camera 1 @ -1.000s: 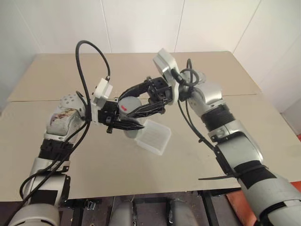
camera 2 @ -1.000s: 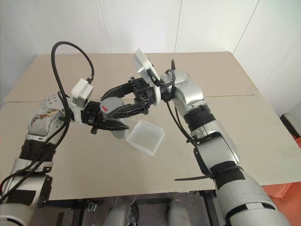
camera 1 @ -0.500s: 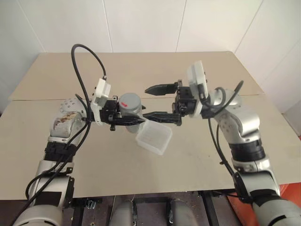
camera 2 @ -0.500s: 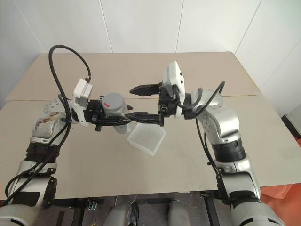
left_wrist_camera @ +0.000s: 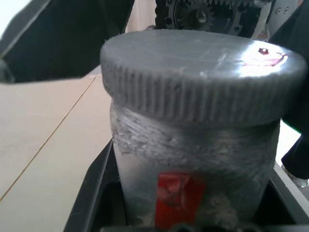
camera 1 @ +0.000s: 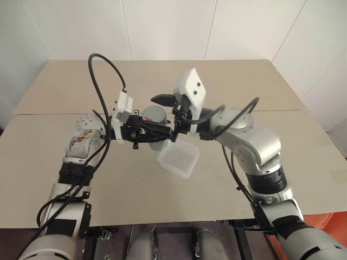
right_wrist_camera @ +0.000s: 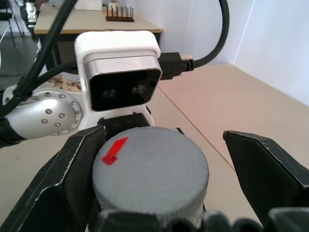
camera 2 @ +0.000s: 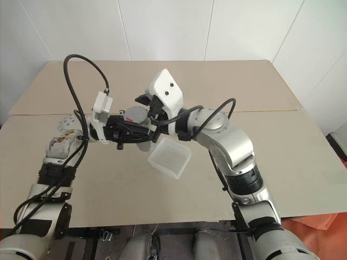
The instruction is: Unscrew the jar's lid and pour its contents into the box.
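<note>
Lid (right_wrist_camera: 149,171) is sitting btwn wide-open right tool (right_wrist_camera: 159,164) fingers, not gripped; left tool (camera 1: 145,135) is clamping jar (left_wrist_camera: 198,159) upright over counter (camera 1: 244,86).

The right gripper (right_wrist_camera: 159,169), clamped around the lid (right_wrist_camera: 149,166) 1 second ago, drew clear to the right with its fingers spread, then returned. Its 2 open fingers (right_wrist_camera: 72,169) now straddle the lid again. The right forearm has swung from raised to lower and level.
</note>
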Robot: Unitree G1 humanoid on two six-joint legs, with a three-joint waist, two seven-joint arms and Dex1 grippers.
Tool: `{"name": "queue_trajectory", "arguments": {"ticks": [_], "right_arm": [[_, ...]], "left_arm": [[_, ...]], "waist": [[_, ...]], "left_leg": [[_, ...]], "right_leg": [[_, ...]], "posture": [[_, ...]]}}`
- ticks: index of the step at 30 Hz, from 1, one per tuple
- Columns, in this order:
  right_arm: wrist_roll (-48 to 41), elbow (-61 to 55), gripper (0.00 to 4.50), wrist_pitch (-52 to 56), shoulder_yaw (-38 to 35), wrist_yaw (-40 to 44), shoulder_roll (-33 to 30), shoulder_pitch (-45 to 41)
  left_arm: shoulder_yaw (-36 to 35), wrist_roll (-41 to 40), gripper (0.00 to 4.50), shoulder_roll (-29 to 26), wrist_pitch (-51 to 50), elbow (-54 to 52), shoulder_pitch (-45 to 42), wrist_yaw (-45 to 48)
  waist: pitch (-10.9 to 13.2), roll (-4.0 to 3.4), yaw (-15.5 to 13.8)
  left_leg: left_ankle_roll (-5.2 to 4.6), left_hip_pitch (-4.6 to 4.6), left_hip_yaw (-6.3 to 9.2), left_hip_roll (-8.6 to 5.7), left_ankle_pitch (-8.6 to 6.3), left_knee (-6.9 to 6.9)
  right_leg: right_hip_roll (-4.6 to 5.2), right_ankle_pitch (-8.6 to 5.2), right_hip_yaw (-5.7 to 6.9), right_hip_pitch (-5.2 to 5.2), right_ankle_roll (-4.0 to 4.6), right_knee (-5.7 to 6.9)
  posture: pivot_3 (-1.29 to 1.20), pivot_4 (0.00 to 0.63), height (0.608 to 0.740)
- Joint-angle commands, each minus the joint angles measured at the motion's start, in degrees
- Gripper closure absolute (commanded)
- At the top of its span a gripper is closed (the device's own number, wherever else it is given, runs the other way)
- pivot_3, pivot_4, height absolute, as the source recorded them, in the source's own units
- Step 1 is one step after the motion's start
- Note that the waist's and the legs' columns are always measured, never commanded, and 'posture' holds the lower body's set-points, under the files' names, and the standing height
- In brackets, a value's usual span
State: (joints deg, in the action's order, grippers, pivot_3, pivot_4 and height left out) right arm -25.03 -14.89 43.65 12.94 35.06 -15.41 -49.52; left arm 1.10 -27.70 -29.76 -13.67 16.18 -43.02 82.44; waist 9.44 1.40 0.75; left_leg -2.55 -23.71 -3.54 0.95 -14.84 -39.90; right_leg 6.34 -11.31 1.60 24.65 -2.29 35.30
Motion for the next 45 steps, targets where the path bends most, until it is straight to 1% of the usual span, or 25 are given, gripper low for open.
{"name": "queue_trajectory", "arguments": {"ticks": [1, 12, 15, 18, 21, 25, 28, 31, 35, 37, 43, 45], "right_arm": [[0.83, 0.67, 0.04, -0.93, -2.85, -0.70, -0.98, -1.27], [-5.29, 1.71, 0.04, -2.87, -13.08, 2.58, -8.41, 2.23], [-5.54, 1.22, 0.04, -3.77, -14.07, 2.95, -9.60, 3.59], [-5.58, 0.17, 0.04, -3.80, -14.40, 3.77, -10.58, 4.89], [-6.01, -2.20, 0.04, -4.03, -13.59, 5.41, -11.14, 6.06], [-8.12, -6.07, 0.04, -2.57, -11.96, 6.42, -9.98, 5.60], [-9.02, -9.65, 0.04, -1.60, -8.50, 5.82, -7.55, 4.37], [-8.04, -10.21, 0.04, -0.38, -5.96, 3.40, -5.33, 2.79], [-2.42, -7.83, 0.04, 0.18, -0.69, -0.90, -3.12, 0.01], [-0.09, -6.08, 0.04, 0.15, 0.79, -2.66, -2.07, -0.91], [2.41, -2.99, 0.04, 0.27, 0.67, -4.43, -0.47, -1.71], [1.47, -2.96, 0.04, 0.39, -1.46, -3.74, -1.53, -1.21]], "left_arm": [[-0.88, -0.54, 2.55, -0.90, 0.75, -2.23, -0.56, 0.71], [-2.60, -1.79, 2.55, -4.70, -0.19, -4.54, 2.39, 2.26], [-2.85, -1.86, 2.55, -5.13, -0.02, -4.81, 3.10, 2.57], [-2.84, -1.76, 2.55, -5.17, 0.11, -4.93, 3.42, 2.66], [-2.69, -1.50, 2.55, -4.40, 0.24, -4.35, 2.87, 2.05], [-2.29, -0.89, 2.55, -2.82, 0.87, -3.54, 2.07, 0.95], [-2.03, -0.17, 2.55, -0.95, 1.92, -2.15, 0.93, -0.41], [-1.71, 0.18, 2.55, -0.09, 2.42, -1.33, 0.23, -0.65], [-1.66, 0.19, 2.55, 0.40, 2.57, -1.02, -0.04, -0.20], [-1.71, 0.21, 2.55, 0.45, 2.63, -0.87, -0.12, -0.13], [-1.96, 0.10, 2.55, 0.07, 2.37, -1.14, -0.11, 0.00], [-2.17, 0.07, 2.55, -0.39, 2.35, -1.17, 0.09, 0.12]], "waist": [[0.00, 0.00, -0.02], [0.00, 0.00, 0.00], [0.00, 0.00, -0.50], [0.00, 0.00, -0.24], [0.00, 0.00, 0.06], [0.00, 0.00, 0.04], [0.00, 0.00, 0.04], [0.00, 0.00, 0.02], [0.00, 0.00, 0.03], [0.00, 0.00, 0.05], [0.00, 0.00, -0.03], [0.00, 0.00, 0.00]], "left_leg": [[-0.01, 0.00, 0.00, 0.00, 0.00, 0.00], [-0.03, -0.01, 0.01, 0.02, -0.02, 0.01], [-0.09, -0.01, 0.00, -0.01, -0.05, 0.01], [-0.08, -0.01, -0.01, 0.03, -0.05, 0.01], [-0.08, -0.01, -0.01, 0.03, -0.05, 0.01], [-0.08, -0.01, 0.01, 0.03, -0.05, 0.01], [-0.08, 0.00, 0.02, 0.03, -0.05, 0.00], [-0.08, 0.00, 0.03, 0.02, -0.05, -0.01], [-0.08, 0.00, 0.02, 0.01, -0.04, -0.02], [-0.06, 0.00, 0.02, 0.01, -0.03, -0.02], [-0.05, -0.02, 0.02, 0.00, -0.03, -0.02], [-0.05, -0.02, 0.02, 0.01, -0.03, -0.02]], "right_leg": [[0.00, 0.00, 0.00, 0.00, 0.00, 0.00], [0.00, 0.00, 0.01, 0.00, 0.00, -0.02], [0.05, 0.00, 0.05, -0.04, 0.00, -0.06], [0.00, 0.00, 0.04, -0.04, 0.00, -0.08], [-0.01, 0.00, 0.01, -0.03, 0.00, -0.06], [-0.01, 0.00, 0.01, -0.03, 0.00, -0.06], [-0.01, 0.00, 0.01, -0.03, 0.00, -0.05], [-0.01, 0.00, 0.02, -0.03, 0.00, -0.02], [-0.01, 0.00, 0.02, -0.03, 0.00, -0.03], [-0.01, 0.00, 0.02, -0.03, 0.00, -0.01], [0.00, 0.00, 0.03, -0.03, 0.00, -0.04], [-0.01, 0.00, 0.03, -0.03, 0.00, -0.04]], "posture": [[0.00, 0.150, 0.740], [0.00, 0.150, 0.740], [0.00, 0.150, 0.740], [0.00, 0.150, 0.740], [0.00, 0.150, 0.740], [0.00, 0.150, 0.740], [0.00, 0.150, 0.740], [0.00, 0.150, 0.740], [0.00, 0.150, 0.740], [0.00, 0.150, 0.740], [0.00, 0.150, 0.740], [0.00, 0.150, 0.740]]}}
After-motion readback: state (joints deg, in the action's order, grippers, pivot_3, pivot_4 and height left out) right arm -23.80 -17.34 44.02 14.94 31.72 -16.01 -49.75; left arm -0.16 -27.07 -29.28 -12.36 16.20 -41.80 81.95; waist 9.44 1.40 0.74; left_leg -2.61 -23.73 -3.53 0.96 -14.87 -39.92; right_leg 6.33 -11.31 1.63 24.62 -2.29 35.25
